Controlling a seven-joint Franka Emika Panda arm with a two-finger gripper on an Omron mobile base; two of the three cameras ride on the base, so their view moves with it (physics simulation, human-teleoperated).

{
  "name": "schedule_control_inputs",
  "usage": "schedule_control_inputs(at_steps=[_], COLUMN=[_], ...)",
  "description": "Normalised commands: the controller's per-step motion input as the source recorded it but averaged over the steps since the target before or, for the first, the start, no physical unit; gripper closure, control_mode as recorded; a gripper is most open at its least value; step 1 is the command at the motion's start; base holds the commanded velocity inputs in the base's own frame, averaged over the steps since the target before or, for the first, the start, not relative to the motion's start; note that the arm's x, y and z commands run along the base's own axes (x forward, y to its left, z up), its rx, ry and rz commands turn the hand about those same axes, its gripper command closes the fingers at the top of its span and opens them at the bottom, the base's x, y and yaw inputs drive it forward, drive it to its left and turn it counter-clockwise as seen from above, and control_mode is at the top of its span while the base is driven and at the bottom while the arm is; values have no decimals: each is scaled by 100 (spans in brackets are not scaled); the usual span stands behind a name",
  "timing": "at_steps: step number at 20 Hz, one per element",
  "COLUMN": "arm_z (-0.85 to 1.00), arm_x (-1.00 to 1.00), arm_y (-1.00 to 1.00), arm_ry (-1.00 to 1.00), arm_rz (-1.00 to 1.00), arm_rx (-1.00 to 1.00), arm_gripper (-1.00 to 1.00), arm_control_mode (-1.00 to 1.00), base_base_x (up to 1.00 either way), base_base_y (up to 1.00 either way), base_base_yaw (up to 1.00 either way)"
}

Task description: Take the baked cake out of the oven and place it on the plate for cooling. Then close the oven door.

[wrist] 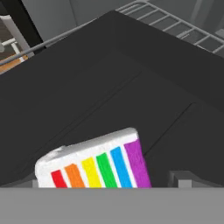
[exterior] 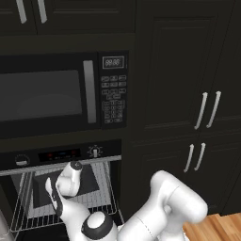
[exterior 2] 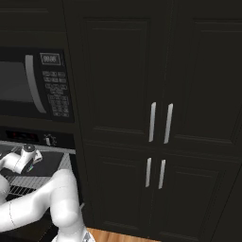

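White-iced wedge of cake with rainbow layers (wrist: 94, 164) lying on the dark flat baking tray (wrist: 131, 83), which rests on the silver wire rack (exterior: 106, 200) of the black wall oven (exterior: 61, 155), door down. The two-finger gripper (wrist: 107, 183), jaws spread wide and empty, straddles the slice. Risk: closing off-centre could push the small wedge along the tray or crush it. The white arm reaches forward into the cavity, wrist pitched down over the tray.

Dark kitchen wall, dim light.
Black panelled cabinets (exterior 2: 156, 118) with vertical silver handles (exterior 2: 152, 122); black microwave (exterior: 61, 94) with keypad set at left; strip of wood floor (exterior: 214, 228) at lower right.
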Motion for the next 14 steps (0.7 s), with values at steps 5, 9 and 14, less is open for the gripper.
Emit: schedule_control_inputs(at_steps=[5, 9, 14], arm_z=[-19, -25, -30], arm_x=[15, 7, 0], arm_y=[8, 6, 6], arm_ry=[0, 4, 8], arm_rz=[3, 2, 2], arm_rx=[0, 0, -1], arm_gripper=[-100, -100, 100], arm_control_mode=[-100, -100, -100], base_base_x=[0, 0, 0], base_base_y=[0, 0, 0], base_base_yaw=[0, 0, 0])
